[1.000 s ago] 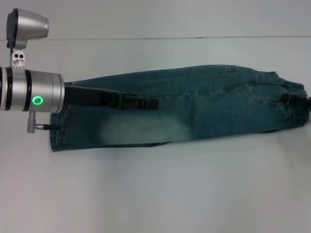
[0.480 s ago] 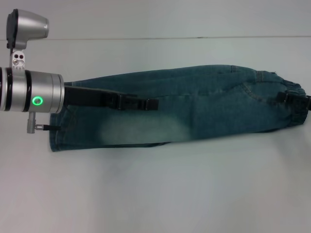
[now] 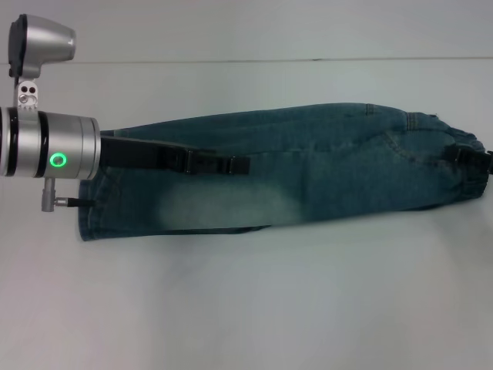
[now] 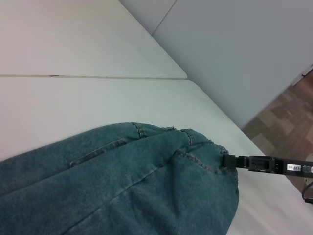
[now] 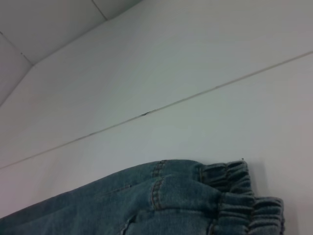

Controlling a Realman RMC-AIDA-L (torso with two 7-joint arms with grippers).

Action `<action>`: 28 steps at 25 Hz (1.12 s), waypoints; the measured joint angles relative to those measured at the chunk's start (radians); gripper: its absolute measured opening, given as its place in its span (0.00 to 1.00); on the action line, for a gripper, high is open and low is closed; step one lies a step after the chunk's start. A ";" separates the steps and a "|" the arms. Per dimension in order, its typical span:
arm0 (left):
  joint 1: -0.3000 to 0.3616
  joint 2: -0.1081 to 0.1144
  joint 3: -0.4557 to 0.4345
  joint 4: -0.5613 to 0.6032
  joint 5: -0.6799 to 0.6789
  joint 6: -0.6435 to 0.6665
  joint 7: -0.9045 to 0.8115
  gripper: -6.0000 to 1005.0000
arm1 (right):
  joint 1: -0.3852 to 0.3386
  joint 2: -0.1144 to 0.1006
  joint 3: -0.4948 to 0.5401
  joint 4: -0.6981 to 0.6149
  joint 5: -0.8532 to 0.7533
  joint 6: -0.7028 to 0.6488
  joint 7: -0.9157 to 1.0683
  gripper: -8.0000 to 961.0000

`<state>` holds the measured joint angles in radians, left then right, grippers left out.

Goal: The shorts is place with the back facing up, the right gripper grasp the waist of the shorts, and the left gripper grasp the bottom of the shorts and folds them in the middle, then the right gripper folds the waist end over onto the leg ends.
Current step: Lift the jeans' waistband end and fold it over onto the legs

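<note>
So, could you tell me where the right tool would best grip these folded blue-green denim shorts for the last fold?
Probably the puckered elastic waist end, approached from the robot's right. That bunched edge lies nearest the black right tool, and the shorts stretch away from it toward the leg ends.

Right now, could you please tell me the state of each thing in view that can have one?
Faded blue-green denim shorts: already folded lengthwise into a long strip, flat on the table, not yet folded end over end.
Puckered elastic waist end: on the robot's right, lying at the table.
Black left gripper on the silver wrist: over the leg half of the shorts.
All-black right gripper with a white label: at the waist end.
</note>
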<state>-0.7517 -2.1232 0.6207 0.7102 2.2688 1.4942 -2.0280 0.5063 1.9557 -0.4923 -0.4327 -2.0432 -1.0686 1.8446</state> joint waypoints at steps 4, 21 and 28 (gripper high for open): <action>0.000 0.000 -0.001 0.000 0.000 0.001 0.000 0.93 | 0.001 0.001 -0.001 0.006 0.000 0.020 0.002 0.74; 0.001 0.001 0.004 0.000 0.000 0.001 -0.008 0.93 | 0.013 0.001 -0.009 0.001 -0.006 0.039 0.054 0.27; 0.001 0.000 0.002 0.000 0.000 0.001 -0.008 0.93 | 0.011 0.001 -0.003 -0.001 -0.001 0.032 0.048 0.21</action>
<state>-0.7509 -2.1229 0.6228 0.7106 2.2688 1.4956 -2.0356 0.5170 1.9570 -0.4952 -0.4337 -2.0443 -1.0365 1.8922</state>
